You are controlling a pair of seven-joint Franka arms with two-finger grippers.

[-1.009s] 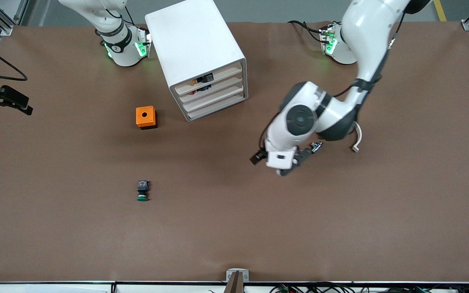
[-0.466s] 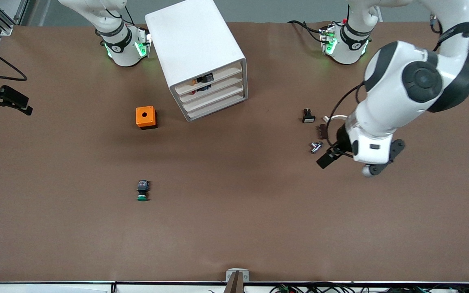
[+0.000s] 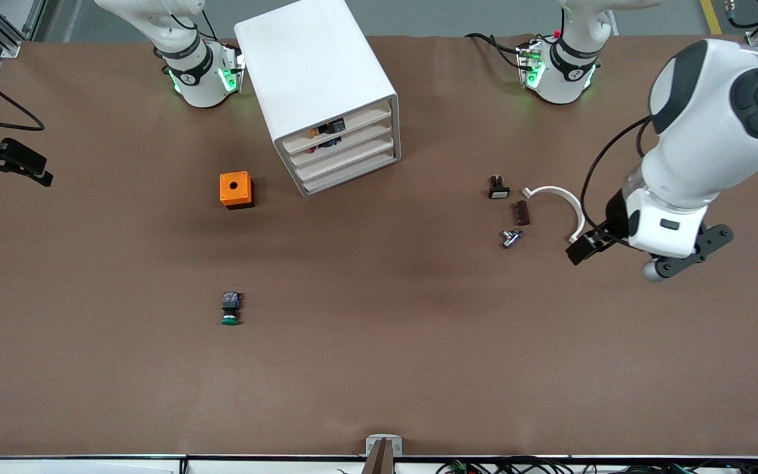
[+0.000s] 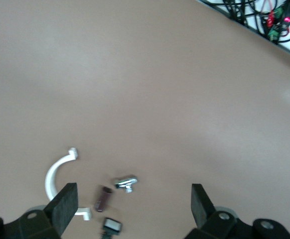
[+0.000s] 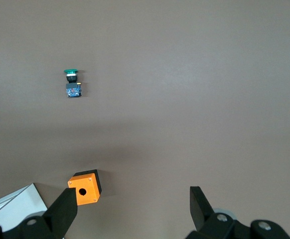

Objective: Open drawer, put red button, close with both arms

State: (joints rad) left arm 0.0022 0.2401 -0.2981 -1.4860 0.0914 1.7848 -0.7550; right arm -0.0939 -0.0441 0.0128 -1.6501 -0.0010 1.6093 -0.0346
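The white cabinet (image 3: pixel 316 72) stands near the right arm's base. Its four beige drawer fronts (image 3: pixel 346 151) line up flush. Small dark and reddish things (image 3: pixel 326 129) show above the top drawer's front; I cannot tell what they are. No red button shows on the table. My left gripper (image 4: pixel 132 205) is open and empty above the table at the left arm's end; its hand (image 3: pixel 665 227) shows in the front view. My right gripper (image 5: pixel 133 208) is open and empty, high over the table near the orange box (image 5: pixel 85 187). It is at the left edge of the front view.
The orange box with a round hole (image 3: pixel 235 189) sits beside the cabinet. A green-capped button (image 3: pixel 230 309) lies nearer the front camera. A white curved clip (image 3: pixel 560 201), a brown piece (image 3: pixel 521 212), a silver piece (image 3: pixel 510 237) and a small black switch (image 3: pixel 499 188) lie near the left hand.
The left arm has swung from the middle of the table toward the left arm's end, uncovering the small parts and the clip. The right arm has not moved.
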